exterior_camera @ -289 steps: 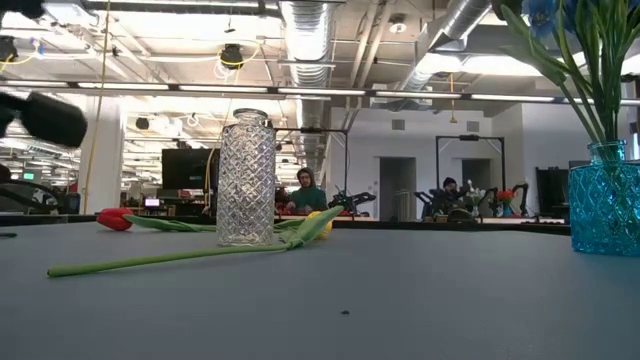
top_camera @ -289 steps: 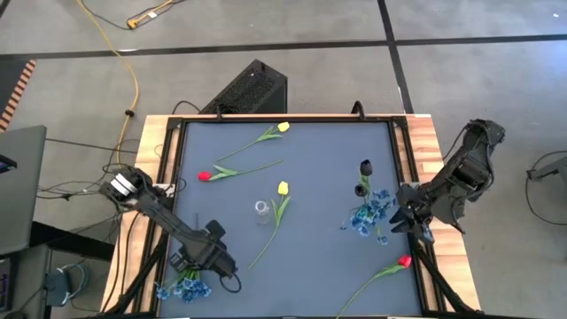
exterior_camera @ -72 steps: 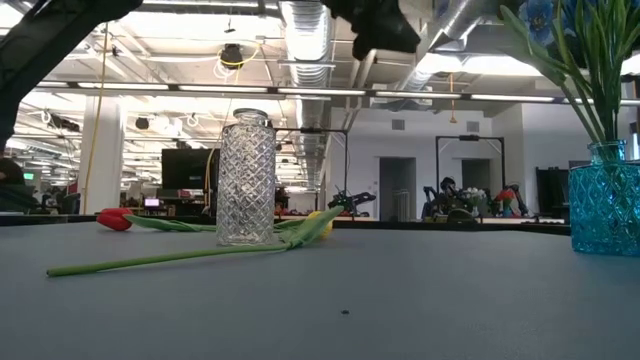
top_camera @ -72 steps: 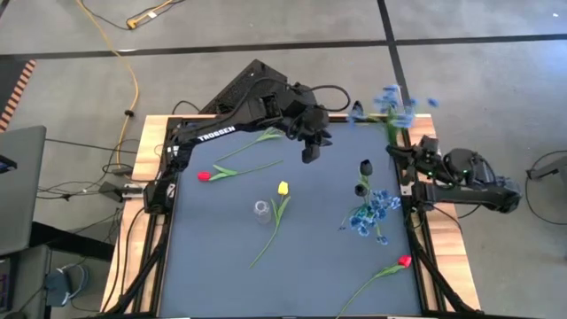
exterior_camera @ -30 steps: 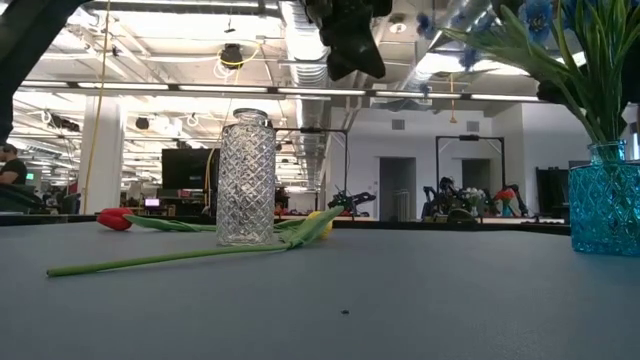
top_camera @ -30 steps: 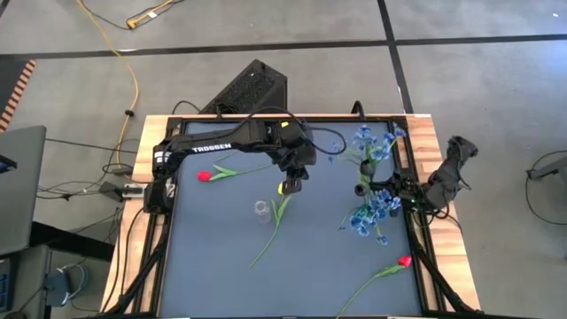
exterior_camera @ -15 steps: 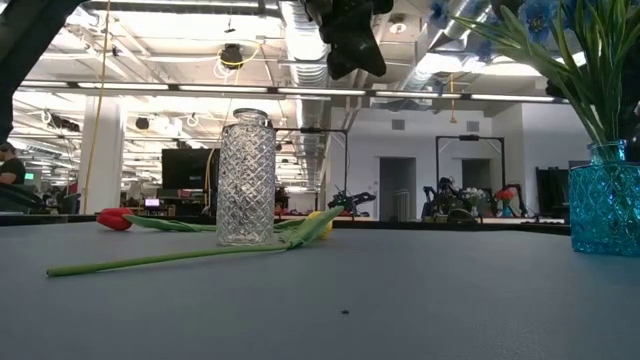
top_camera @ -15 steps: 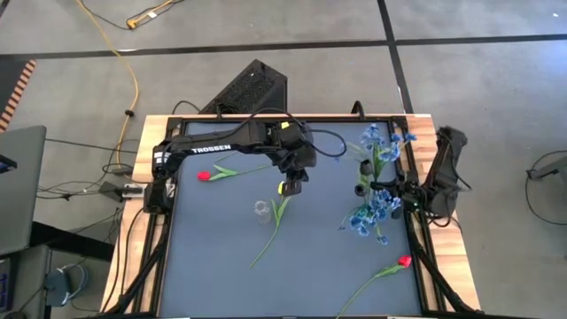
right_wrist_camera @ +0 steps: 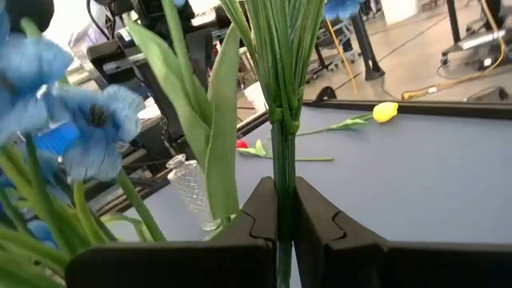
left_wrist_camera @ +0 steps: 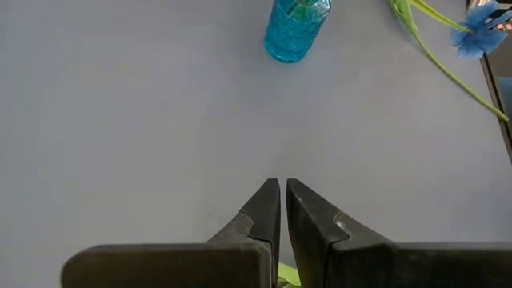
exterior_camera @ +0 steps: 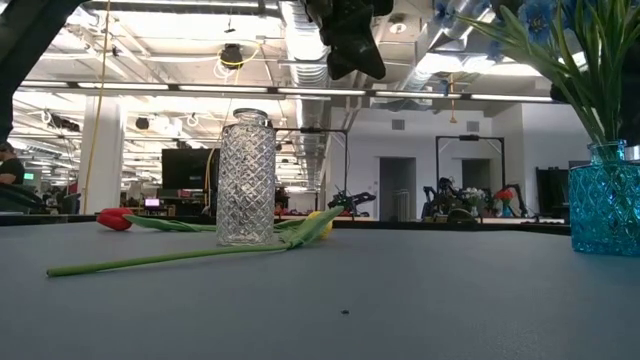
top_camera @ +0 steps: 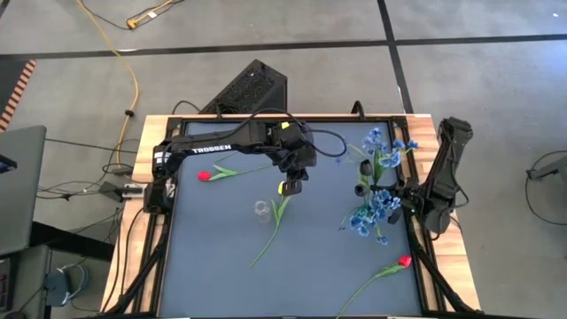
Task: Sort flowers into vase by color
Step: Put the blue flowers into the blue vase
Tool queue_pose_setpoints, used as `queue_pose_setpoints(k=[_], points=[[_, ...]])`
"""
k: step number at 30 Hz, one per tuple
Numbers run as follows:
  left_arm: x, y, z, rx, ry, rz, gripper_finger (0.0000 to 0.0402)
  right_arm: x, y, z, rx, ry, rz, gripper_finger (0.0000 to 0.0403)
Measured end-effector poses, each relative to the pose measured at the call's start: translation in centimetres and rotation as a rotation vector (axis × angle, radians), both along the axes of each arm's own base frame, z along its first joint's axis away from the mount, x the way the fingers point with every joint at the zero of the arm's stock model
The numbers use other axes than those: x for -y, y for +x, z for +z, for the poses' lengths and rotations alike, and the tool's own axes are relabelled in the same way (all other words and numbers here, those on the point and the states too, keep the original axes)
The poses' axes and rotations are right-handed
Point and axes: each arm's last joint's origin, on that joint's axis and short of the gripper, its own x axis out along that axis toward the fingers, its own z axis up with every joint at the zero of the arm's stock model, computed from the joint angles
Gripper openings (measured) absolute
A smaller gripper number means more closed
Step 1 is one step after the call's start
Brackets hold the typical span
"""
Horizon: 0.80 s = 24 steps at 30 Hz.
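The step in hand appears to be the blue sorting: the right gripper has its fingers pressed together on the green stem of a blue flower bunch, holding it upright just beside the blue glass vase. In the high view that bunch's blossoms stand on the far side of the vase, while the blue flowers already standing in it spread above its mouth. The stem's lower end is hidden, so whether it has entered the vase cannot be told.

The left gripper hovers well to the left of the blue vase, directly above the bloom of a yellow tulip. Its fingers are almost together, with only a thin gap between them, and hold nothing; a sliver of green shows beneath the tips. That tulip's stem runs past the clear cut-glass vase, which stands empty, further from the blue vase than the tulip is.

Other flowers lie on the table: a second yellow tulip toward the far edge, a red tulip beyond the clear vase, and another red tulip on the near side of the blue vase.

Next, as I judge it, the right arm must lower the stem into the blue vase's narrow mouth among the stems there, then let go. The left fingers would need to spread before dropping onto the tulip.
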Motion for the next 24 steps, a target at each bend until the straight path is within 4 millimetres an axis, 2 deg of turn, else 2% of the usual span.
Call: queue_pose_setpoints(k=[5, 19, 24], points=[[0.11, 0.01, 0.00, 0.000, -0.001, -0.002, 0.0011, -0.47, 0.28, -0.46, -0.030, -0.063, -0.007, 0.0040], [0.19, 0.03, -0.02, -0.002, -0.006, 0.002, 0.0011, -0.80, 0.41, -0.68, -0.105, -0.142, 0.055, 0.0080], [0.17, 0.03, -0.02, -0.003, -0.008, 0.004, 0.0011, -1.06, 0.52, 0.18, -0.146, -0.182, 0.108, 0.0103]])
